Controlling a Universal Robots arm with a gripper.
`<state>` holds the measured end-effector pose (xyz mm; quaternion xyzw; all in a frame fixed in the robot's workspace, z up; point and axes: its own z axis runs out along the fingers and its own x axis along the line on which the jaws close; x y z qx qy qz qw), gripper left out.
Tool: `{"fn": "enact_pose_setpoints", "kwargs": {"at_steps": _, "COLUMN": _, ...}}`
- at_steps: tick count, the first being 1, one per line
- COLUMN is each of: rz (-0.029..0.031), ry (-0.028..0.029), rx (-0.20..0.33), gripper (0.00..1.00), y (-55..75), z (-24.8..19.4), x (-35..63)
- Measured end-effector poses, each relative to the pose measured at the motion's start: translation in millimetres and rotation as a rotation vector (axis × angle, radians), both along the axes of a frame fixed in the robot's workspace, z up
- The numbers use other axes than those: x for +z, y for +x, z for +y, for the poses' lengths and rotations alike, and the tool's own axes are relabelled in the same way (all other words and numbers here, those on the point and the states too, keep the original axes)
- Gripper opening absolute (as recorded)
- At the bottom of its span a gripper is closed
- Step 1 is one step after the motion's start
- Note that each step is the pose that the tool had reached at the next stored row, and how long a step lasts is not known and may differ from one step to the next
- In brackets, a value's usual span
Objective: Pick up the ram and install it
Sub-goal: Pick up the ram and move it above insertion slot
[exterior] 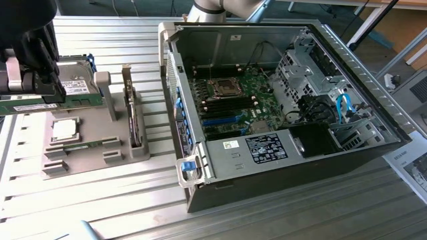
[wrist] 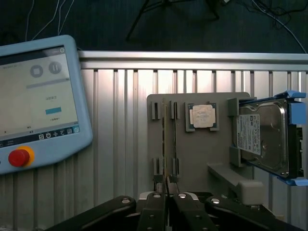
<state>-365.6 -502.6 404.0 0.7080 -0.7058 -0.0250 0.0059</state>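
The tool (wrist: pixel 166 193) is closed on the ram (exterior: pixel 50 106). In the wrist view the thin green stick sits edge-on between the fingertips. In the exterior view its long axis runs about level, from that view's left toward its right, and it hangs clear above the grey tray (exterior: pixel 93 160).

The tray sits on the bench (exterior: pixel 133 205) near the edge at the exterior view's left. It carries a second, similar stick (exterior: pixel 83 145) lying in its slot, the square processor chip (exterior: pixel 65 130) and a hard drive (exterior: pixel 75 85).

Farther off, toward the exterior view's right, the open computer case (exterior: pixel 300 175) lies on its side. Its dark memory sockets (exterior: pixel 230 103) sit just beside the processor socket and look empty. I judge that they run roughly the same way as the held stick. The sockets are well apart from the tool, with the case's near wall between them.
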Motion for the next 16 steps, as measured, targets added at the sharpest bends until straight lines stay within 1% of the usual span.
{"fn": "enact_pose_setpoints", "kwargs": {"at_steps": 3, "rz": 0.0003, "ry": -0.0003, "rx": 0.0, "gripper": 0.12, "y": 1.5, "z": -0.3, "x": 0.3}}
{"fn": "enact_pose_setpoints", "kwargs": {"at_steps": 6, "rz": 0.0014, "ry": 0.0, "rx": 0.0, "gripper": 0.12, "y": 11.5, "z": -1.4, "x": 0.0}}
{"fn": "enact_pose_setpoints", "kwargs": {"at_steps": 12, "rz": 0.004, "ry": 0.0, "rx": 0.0, "gripper": 0.12, "y": 24.0, "z": -2.6, "x": 0.0}}
{"fn": "enact_pose_setpoints", "kwargs": {"at_steps": 14, "rz": 0.0055, "ry": 0.0001, "rx": 0.0, "gripper": 0.12, "y": 34.4, "z": -4.2, "x": 0.0}}
{"fn": "enact_pose_setpoints", "kwargs": {"at_steps": 15, "rz": 0.0069, "ry": -0.0001, "rx": 0.0, "gripper": 0.12, "y": 44.3, "z": -5.6, "x": 0.0}}
{"fn": "enact_pose_setpoints", "kwargs": {"at_steps": 16, "rz": 0.0073, "ry": 0.0, "rx": 0.0, "gripper": 0.12, "y": 47.5, "z": -6.1, "x": 0.0}}
